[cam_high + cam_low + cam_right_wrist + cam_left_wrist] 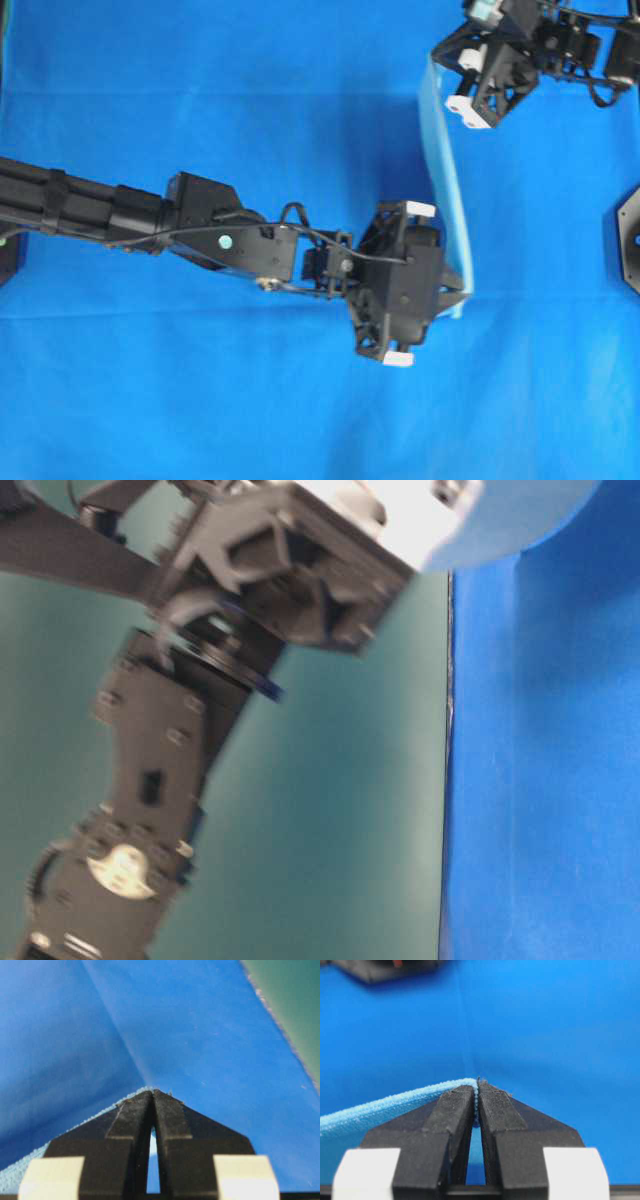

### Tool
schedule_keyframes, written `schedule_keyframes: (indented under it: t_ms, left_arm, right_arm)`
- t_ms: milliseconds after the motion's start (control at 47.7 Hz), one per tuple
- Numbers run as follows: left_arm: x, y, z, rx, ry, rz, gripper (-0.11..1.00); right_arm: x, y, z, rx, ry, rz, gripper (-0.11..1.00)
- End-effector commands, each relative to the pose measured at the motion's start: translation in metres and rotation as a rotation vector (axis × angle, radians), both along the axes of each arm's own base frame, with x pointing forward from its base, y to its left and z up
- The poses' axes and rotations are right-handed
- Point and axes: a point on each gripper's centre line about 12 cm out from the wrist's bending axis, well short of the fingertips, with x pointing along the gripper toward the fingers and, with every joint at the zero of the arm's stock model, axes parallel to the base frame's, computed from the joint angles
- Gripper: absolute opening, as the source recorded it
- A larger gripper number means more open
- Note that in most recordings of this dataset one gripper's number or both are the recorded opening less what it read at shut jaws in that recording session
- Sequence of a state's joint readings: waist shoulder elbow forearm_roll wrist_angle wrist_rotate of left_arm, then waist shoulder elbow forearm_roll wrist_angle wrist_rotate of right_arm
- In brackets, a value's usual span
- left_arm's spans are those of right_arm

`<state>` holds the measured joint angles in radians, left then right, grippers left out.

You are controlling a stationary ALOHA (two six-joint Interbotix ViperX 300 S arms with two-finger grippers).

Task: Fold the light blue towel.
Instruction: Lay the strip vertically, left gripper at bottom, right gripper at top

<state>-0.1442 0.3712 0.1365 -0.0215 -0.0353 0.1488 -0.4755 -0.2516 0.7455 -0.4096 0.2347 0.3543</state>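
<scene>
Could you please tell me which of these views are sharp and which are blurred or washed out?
Table-level view: motion-blurred arm, overexposed white patch at top. Left wrist view: left tool and light blue towel crisp, tablecloth behind soft. Right wrist view: right tool sharp, background soft. Overhead view: evenly lit, slightly soft.

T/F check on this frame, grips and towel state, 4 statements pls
1. The left gripper is shut on a corner of the thin light blue microfibre towel. True.
2. The right gripper hangs open, holding nothing. False: its fingers are closed on a towel corner.
3. The towel lies flat on the royal-blue tablecloth. False: it is lifted, stretched edge-on between both grippers.
4. In the overhead view the left arm reaches past the middle. True.
</scene>
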Motion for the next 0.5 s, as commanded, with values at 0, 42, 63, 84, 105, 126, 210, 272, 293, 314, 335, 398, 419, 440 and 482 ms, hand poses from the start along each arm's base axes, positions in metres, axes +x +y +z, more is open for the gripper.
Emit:
schedule_keyframes:
  t_ms: [0,42,63,84,105,126,210,272,293,314,335,398,419,440,482]
  left_arm:
    - [-0.014,-0.008,0.019,-0.013,-0.032,-0.015,0.03]
    - [-0.02,-0.009,0.015,-0.018,-0.02,-0.015,0.03]
    - [-0.024,-0.009,0.012,-0.022,-0.012,-0.014,0.03]
    - [-0.028,-0.01,0.009,-0.028,-0.003,-0.013,0.03]
    - [-0.031,-0.01,0.008,-0.034,-0.001,-0.011,0.03]
    - [-0.034,-0.01,0.007,-0.04,0.003,-0.009,0.03]
    - [-0.049,-0.01,-0.002,-0.082,0.026,0.011,0.03]
    - [-0.06,-0.008,-0.008,-0.107,0.044,0.027,0.03]
    - [-0.063,-0.007,-0.01,-0.114,0.048,0.032,0.03]
    - [-0.067,-0.007,-0.012,-0.119,0.053,0.035,0.03]
    - [-0.07,-0.006,-0.013,-0.122,0.058,0.037,0.03]
    - [-0.081,-0.004,-0.02,-0.13,0.08,0.045,0.03]
    - [-0.083,-0.004,-0.021,-0.131,0.081,0.046,0.03]
    - [-0.085,-0.003,-0.022,-0.131,0.088,0.048,0.03]
    - [-0.089,-0.003,-0.024,-0.131,0.091,0.049,0.03]
  right_arm:
    - [0.013,-0.016,0.006,-0.02,-0.052,-0.008,0.01]
    - [0.02,-0.018,0.001,-0.014,-0.056,0.001,0.01]
    - [0.027,-0.019,-0.003,-0.012,-0.059,0.01,0.01]
    - [0.031,-0.02,-0.005,-0.009,-0.062,0.014,0.01]
    - [0.035,-0.021,-0.007,-0.008,-0.063,0.018,0.01]
    - [0.039,-0.022,-0.01,-0.006,-0.063,0.022,0.01]
    - [0.055,-0.024,-0.018,-0.001,-0.064,0.043,0.01]
    - [0.066,-0.024,-0.02,0.0,-0.066,0.055,0.01]
    - [0.069,-0.024,-0.022,0.001,-0.063,0.058,0.01]
    - [0.072,-0.024,-0.022,0.001,-0.063,0.062,0.01]
    - [0.074,-0.024,-0.022,0.002,-0.065,0.063,0.01]
    - [0.082,-0.024,-0.023,0.0,-0.066,0.073,0.01]
    - [0.083,-0.024,-0.023,0.001,-0.066,0.072,0.01]
    - [0.084,-0.024,-0.023,0.0,-0.066,0.074,0.01]
    - [0.085,-0.025,-0.023,-0.001,-0.067,0.074,0.01]
